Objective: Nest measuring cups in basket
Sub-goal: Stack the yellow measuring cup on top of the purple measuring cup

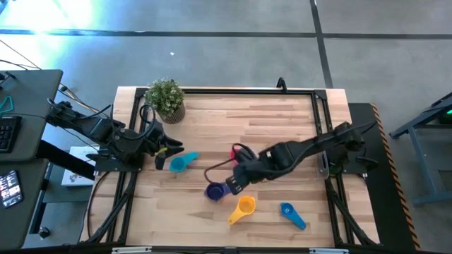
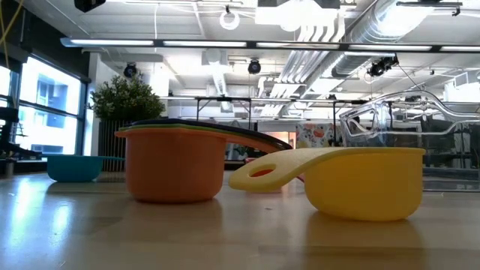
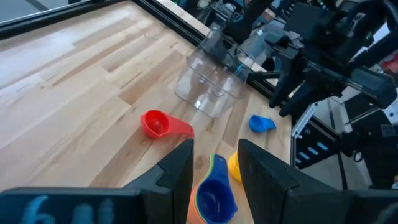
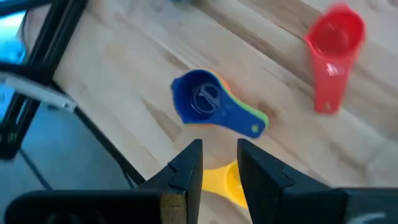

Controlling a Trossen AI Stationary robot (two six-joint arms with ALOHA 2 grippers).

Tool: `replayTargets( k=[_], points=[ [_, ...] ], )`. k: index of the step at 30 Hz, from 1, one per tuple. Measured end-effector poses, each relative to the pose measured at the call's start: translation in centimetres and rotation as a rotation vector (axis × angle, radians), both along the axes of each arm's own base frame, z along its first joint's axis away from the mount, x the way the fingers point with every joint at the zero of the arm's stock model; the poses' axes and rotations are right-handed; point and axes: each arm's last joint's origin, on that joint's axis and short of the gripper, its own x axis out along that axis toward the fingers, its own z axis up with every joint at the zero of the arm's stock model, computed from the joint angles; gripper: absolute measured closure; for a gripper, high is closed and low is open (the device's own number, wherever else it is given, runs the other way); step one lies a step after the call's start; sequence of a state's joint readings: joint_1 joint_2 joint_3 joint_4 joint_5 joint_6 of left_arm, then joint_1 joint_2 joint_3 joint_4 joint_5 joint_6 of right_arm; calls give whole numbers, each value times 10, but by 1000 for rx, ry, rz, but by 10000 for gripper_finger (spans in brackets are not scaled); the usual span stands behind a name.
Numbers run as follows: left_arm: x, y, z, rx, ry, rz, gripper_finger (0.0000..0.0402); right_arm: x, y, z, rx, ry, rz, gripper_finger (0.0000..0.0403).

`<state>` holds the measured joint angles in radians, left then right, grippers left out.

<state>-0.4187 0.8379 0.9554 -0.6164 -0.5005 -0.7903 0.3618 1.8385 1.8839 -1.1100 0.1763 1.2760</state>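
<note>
Overhead looks straight down, low sits level at tabletop, both wrists angle close; all share the nested stack (image 1: 215, 190).

The right gripper (image 1: 235, 185) hangs mid-table with fingers parted, while the left gripper (image 1: 169, 152) waits, open, near the table's left edge.

Nested cup stack (image 1: 215, 191), loose cups around, clear basket (image 3: 211, 84) empty

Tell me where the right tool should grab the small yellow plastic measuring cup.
By its flat handle, from straight above with the right tool, closing across its width. The yellow cup stands upright, so the handle juts level at rim height, off the table, clear of the blue-topped cup stack.
</note>
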Motion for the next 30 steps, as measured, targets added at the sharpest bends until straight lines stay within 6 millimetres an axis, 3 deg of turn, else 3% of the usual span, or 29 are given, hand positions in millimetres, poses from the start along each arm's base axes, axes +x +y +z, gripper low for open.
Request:
replayTargets(
  k=[9,30],
  points=[
    [0,-1,0,9,15,-63,287,-14,31,-18,96,116,-279,311],
    [0,-1,-1,-8,19,-53,287,-5,87,-93,112,289,-545,311]
  ],
)
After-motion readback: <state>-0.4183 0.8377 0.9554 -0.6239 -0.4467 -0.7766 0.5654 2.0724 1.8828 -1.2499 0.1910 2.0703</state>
